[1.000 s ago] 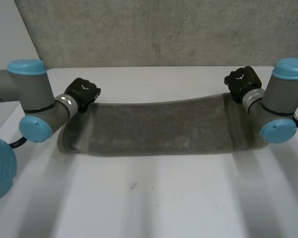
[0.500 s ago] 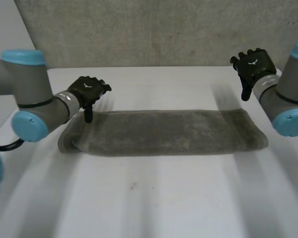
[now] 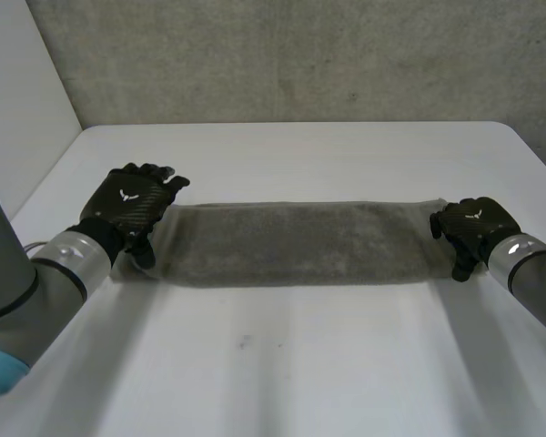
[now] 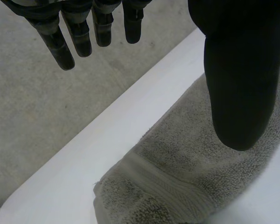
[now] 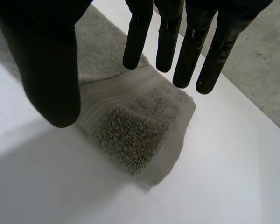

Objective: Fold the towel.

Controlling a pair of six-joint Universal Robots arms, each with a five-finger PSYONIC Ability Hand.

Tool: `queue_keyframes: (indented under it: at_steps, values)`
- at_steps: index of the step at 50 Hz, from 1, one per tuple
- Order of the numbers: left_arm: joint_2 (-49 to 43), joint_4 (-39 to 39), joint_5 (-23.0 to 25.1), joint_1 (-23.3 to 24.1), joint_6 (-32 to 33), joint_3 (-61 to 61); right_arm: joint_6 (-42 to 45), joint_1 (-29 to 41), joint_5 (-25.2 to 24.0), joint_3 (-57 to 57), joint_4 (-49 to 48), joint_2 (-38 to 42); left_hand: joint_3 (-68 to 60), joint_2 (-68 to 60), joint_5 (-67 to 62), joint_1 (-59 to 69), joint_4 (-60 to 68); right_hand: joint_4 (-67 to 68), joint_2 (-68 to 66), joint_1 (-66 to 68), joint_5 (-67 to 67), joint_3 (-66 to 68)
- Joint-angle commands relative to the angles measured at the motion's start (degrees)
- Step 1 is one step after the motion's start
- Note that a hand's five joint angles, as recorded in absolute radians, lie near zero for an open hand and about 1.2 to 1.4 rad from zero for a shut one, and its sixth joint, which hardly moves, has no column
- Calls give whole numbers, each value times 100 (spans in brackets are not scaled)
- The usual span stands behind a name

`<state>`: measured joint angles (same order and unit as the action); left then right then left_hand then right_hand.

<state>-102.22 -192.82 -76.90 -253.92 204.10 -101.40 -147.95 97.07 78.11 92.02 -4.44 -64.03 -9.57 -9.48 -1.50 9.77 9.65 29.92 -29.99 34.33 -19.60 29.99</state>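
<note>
hovering over the towel's left short end, the left hand (image 3: 132, 205) has its fingers (image 4: 78, 35) straight and its thumb (image 4: 240, 79) held well apart from them, clamping nothing. in its wrist view the hemmed end of the cloth lies below the gap between thumb and fingers, which reads as a hand raised clear of that end. the right hand (image 3: 473, 228) mirrors it at the opposite short end, its fingers straight and spread, thumb apart, empty too, with the layered corner of the cloth under its fingertips. the towel (image 3: 300, 241) lies between them as a long narrow band, already doubled lengthwise by the look of its thick ends, flat across the middle of the white table (image 3: 282, 373). one hand at each end suits, i judge, a fold that brings the two ends together, but a grasp of the right end alone likely comes next.
</note>
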Motion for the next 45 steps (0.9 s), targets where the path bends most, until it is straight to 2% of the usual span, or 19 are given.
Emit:
queue_keyframes:
  at_steps: [1, 7, 12, 13, 14, 21, 27, 29, 32, 36, 38, 39, 41, 42, 45]
  values:
    - [18, -370, 0, -97, -363, -257, 3, -224, -139, 246, -795, 294, -43, -52, 150, 23, 35, 1027, -1020, 586, -1060, 1020]
    - [9, -388, 9, -123, -406, -284, 47, -294, -130, 176, -795, 549, -43, -52, 150, 23, 35, 1128, -1121, 687, -1161, 1121]
    - [9, -388, 0, -123, -406, -292, 56, -382, -147, 158, -822, 593, -43, -52, 150, 23, 35, 1885, -1878, 1444, -1917, 1878]
    - [9, -388, 9, -123, -406, -292, 56, -408, -121, 150, -839, 593, -43, -52, 150, 23, 35, 2968, -2961, 2527, -3000, 2961]
    - [9, -388, 0, -114, -406, -292, 56, -443, -112, 141, -857, 611, -43, -52, 150, 23, 35, 4927, -4920, 4486, -4959, 4920]
    - [9, -397, 0, -114, -406, -301, 56, -813, 20, 88, -866, 505, -43, -52, 150, 23, 35, 5008, -5001, 4567, -5040, 5001]
    - [27, -397, 0, -114, -406, -336, 135, -1489, 46, -219, -786, 479, -43, -52, 150, 23, 35, 5008, -5001, 4567, -5040, 5001]
    - [35, -397, 0, -114, -406, -336, 327, -1953, 46, -464, -725, 479, -43, -52, 150, 23, 35, 5008, -5001, 4567, -5040, 5001]
    - [35, -397, 0, -114, -406, -336, 643, -2122, 11, -701, -542, 427, -43, -52, 150, 23, 35, 5008, -5001, 4567, -5040, 5001]
    - [35, -397, 0, -114, -406, -336, 662, -2008, -24, -1010, -329, 400, -43, -52, 150, 23, 35, 5008, -5001, 4567, -5040, 5001]
    - [35, -397, 0, -105, -406, -336, 339, -1493, -15, -1404, -181, 234, -43, -52, 150, 23, 35, 5008, -5001, 4567, -5040, 5001]
    - [35, -397, -9, -105, -406, -345, 337, -1490, -15, -1406, -180, 233, -43, -52, 150, 23, 35, 5008, -5001, 4567, -5040, 5001]
    - [44, -397, -18, -105, -406, -345, -83, -702, -15, -1826, -145, 101, -43, -52, 150, 23, 35, 5008, -5001, 4567, -5040, 5001]
    - [44, -397, -18, -105, -406, -345, -85, -699, -15, -1828, -145, 101, -43, -52, 150, 23, 35, 5008, -5001, 4567, -5040, 5001]
    - [44, -397, -18, -105, -406, -345, -356, 97, -15, -2195, -154, 153, -43, -52, 150, 23, 35, 5008, -5001, 4567, -5040, 5001]
